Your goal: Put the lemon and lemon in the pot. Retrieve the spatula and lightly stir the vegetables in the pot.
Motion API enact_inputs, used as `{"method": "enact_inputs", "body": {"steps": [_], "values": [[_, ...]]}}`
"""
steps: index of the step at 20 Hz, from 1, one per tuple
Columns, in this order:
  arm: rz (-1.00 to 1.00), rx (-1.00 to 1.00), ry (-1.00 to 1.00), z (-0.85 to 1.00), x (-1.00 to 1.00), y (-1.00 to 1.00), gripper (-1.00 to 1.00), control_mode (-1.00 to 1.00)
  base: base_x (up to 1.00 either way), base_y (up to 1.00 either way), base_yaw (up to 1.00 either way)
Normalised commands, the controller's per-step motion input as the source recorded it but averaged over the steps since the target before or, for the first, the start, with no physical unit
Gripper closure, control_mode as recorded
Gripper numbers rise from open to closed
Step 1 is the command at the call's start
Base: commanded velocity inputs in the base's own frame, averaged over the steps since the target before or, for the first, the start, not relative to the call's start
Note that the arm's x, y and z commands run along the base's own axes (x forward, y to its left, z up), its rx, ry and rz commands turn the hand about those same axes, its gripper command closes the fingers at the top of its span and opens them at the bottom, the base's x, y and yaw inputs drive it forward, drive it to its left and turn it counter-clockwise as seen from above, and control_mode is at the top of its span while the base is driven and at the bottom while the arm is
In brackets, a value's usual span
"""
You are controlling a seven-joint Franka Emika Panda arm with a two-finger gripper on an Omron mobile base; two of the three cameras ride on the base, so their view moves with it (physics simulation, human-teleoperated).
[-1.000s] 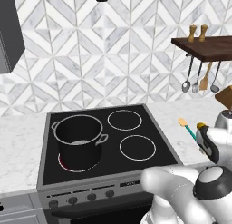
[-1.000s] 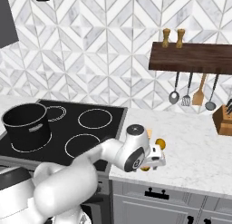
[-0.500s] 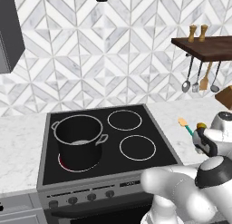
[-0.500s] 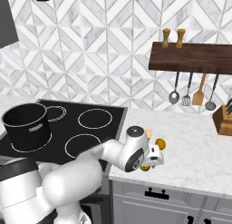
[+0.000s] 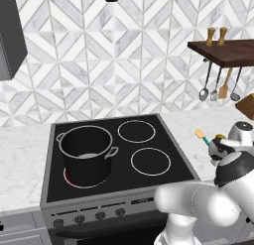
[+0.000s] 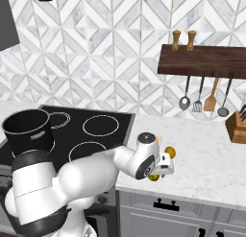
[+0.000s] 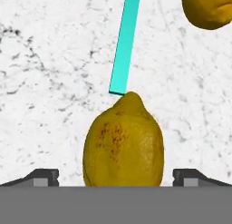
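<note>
i have the hand down low over the marble counter, just to the right of the stove, and the gripper sits astride the nearer lemon. the fingers stand wide apart, one tip on each side of the fruit with clear marble between each tip and the skin, so nothing is clamped yet.

against the pictures from a moment ago, the wrist sits in nearly the same spot over the counter in the right base view, while the fingers have stayed spread the whole time. i read that as the end of the approach: the lemon is lined up, and the close is the step in hand.

the second lemon lies well apart from the first, farther along the counter, its edge cut off by the frame. the spatula lies flat on the marble, its turquoise handle ending right at the tip of the nearer lemon; touching or just short of it, i cannot tell. closing could nudge it.

the pot stands on the stove's front left burner, well apart from all this. both lemons are on the counter, so the task has barely begun.
</note>
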Motion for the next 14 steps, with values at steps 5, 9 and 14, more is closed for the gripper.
{"method": "enact_inputs", "body": {"steps": [5, 9, 14], "values": [[0.00, 0.00, 0.00, -0.28, 0.00, 0.00, 1.00, -1.00, 0.00, 0.00, 0.00], [0.00, 0.01, -0.05, 0.04, 0.00, 0.00, 1.00, -1.00, 0.00, 0.00, 0.00], [-0.05, 0.06, -0.17, 0.84, -0.24, 0.28, 1.00, -1.00, 0.00, 0.00, 0.00]]}}
